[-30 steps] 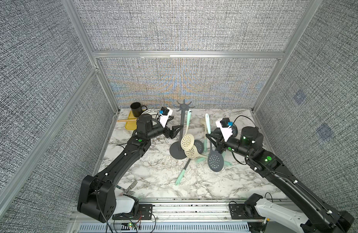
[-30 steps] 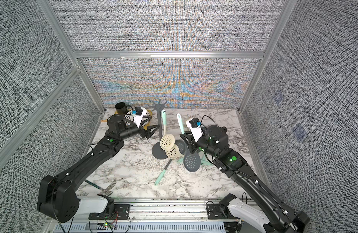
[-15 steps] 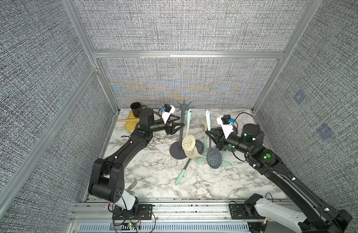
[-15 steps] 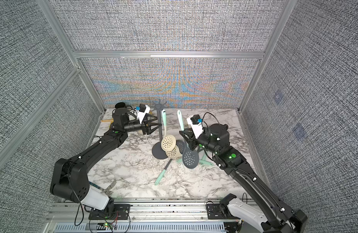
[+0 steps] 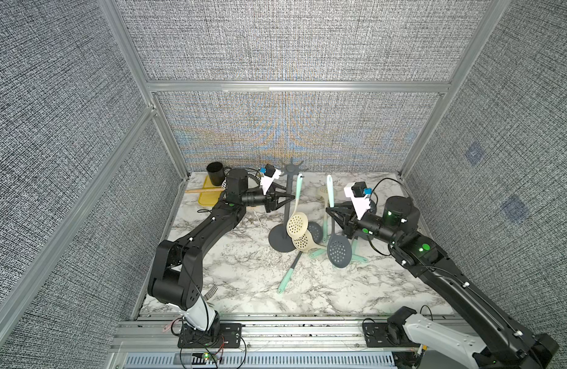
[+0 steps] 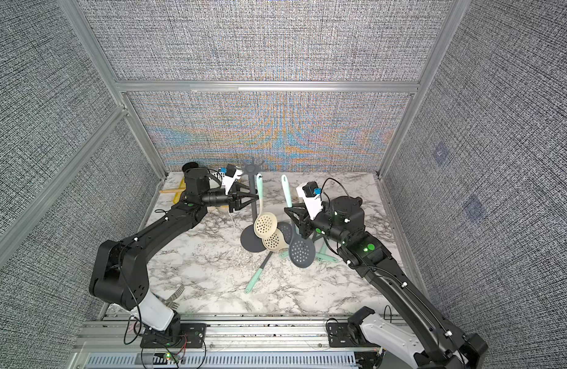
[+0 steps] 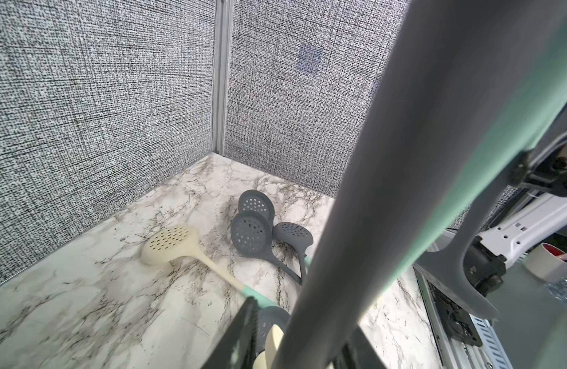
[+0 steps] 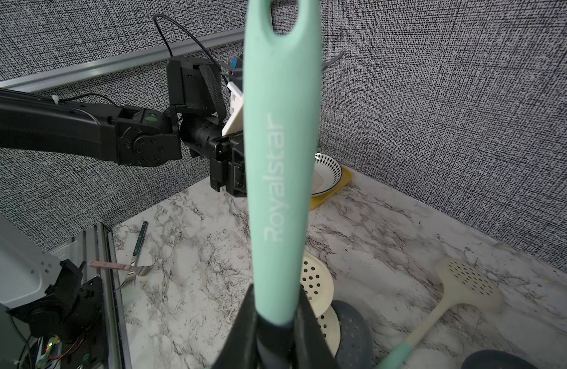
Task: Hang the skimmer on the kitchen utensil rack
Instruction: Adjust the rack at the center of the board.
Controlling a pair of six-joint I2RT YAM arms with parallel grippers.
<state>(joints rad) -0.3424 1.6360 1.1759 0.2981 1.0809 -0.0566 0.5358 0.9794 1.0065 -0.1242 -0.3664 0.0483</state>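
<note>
The kitchen utensil rack [image 5: 287,209] [image 6: 253,204] stands mid-table, its star crown at the back. A cream skimmer [image 5: 296,223] with a mint handle hangs from one hook. My left gripper [image 5: 288,198] [image 6: 255,199] straddles the pole [image 7: 371,191] at mid height. Its jaws are narrowed, and a gap shows between one finger [image 7: 240,335] and the pole. To the right, my right gripper [image 5: 330,214] [image 6: 290,213] [image 8: 275,329] is shut on a dark grey skimmer [image 5: 339,252] at the bottom of its mint handle [image 8: 280,159]. It holds the skimmer upright, head down, clear of the rack.
Several more skimmers lie around the rack base [image 5: 280,239], one with a mint handle [image 5: 287,274] pointing to the front. A black cup [image 5: 215,172], a yellow board [image 5: 207,195] and a patterned bowl [image 8: 326,172] sit at the back left. A fork [image 5: 211,290] lies front left.
My left gripper has moved right to the rack pole and its jaws have narrowed around it. The right arm and its skimmer have barely moved.
</note>
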